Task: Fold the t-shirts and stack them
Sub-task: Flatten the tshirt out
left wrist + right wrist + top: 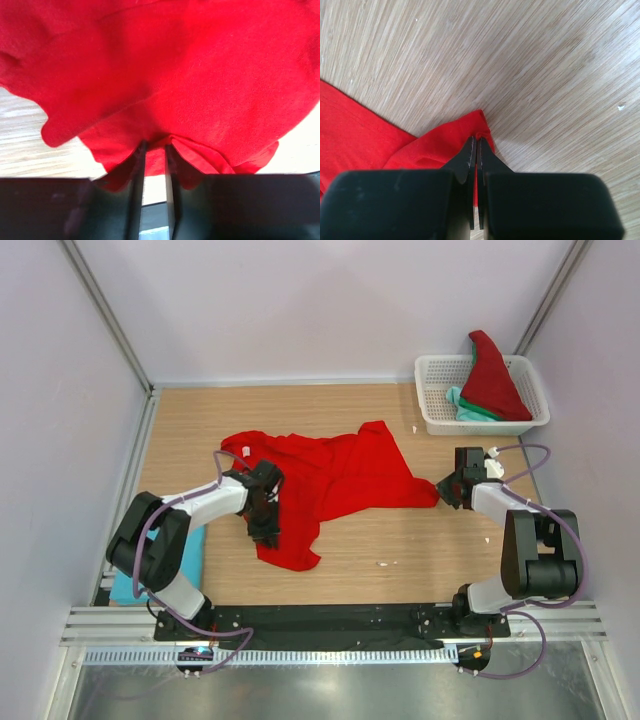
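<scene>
A bright red t-shirt (340, 475) lies crumpled and spread across the middle of the wooden table. My left gripper (266, 525) is at its lower left part. In the left wrist view the gripper (156, 145) has its jaws nearly together, pinching a bunched fold of the red cloth (200, 75). My right gripper (446, 490) is at the shirt's right tip. In the right wrist view the gripper (476, 140) is shut on that red corner (445, 142), low over the table.
A white lattice basket (433, 418) stands at the back right, holding another red shirt (492, 375) over a teal-green one (468, 408). A light blue cloth (190, 558) lies at the left edge beside the left arm. Grey walls enclose the table.
</scene>
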`<action>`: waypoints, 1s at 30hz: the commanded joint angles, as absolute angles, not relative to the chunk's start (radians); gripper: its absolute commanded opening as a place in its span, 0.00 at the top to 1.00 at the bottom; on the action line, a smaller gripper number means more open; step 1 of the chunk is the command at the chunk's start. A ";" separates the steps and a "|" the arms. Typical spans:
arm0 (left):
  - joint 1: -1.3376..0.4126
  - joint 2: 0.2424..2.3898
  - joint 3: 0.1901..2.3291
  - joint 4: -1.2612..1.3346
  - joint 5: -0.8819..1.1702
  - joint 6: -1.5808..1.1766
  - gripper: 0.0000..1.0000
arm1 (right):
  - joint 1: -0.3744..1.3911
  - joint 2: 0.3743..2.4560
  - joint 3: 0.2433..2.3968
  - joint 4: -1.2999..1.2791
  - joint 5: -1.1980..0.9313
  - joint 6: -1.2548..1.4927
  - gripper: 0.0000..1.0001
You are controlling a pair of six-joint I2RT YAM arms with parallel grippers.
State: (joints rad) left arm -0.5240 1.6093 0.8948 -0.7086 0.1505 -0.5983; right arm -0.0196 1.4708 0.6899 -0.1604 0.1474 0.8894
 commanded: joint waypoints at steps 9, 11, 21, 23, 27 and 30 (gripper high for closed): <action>-0.534 1.425 0.998 -0.780 0.008 -0.597 1.00 | -0.015 1.460 0.745 -0.219 0.149 0.790 0.99; -0.534 1.361 1.052 -0.805 -0.041 -0.577 1.00 | -0.006 1.434 0.756 -0.256 0.164 0.724 0.99; -0.511 1.155 1.492 -0.813 -0.304 -0.437 1.00 | 0.150 1.261 0.974 -0.491 0.210 0.382 0.99; -0.505 1.147 1.582 -0.789 -0.316 -0.404 1.00 | 0.181 1.224 1.072 -0.567 0.225 0.351 0.99; -0.496 1.154 1.747 -0.750 -0.305 -0.312 1.00 | 0.225 1.158 1.254 -0.685 0.187 0.318 0.99; -0.495 1.114 1.828 -0.663 -0.278 -0.253 1.00 | 0.239 1.096 1.402 -0.767 0.094 0.296 0.99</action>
State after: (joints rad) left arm -0.5007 1.1538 1.7523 -0.7815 -0.2691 -0.3561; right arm 0.2302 1.1862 1.2785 -0.6476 0.1692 0.3634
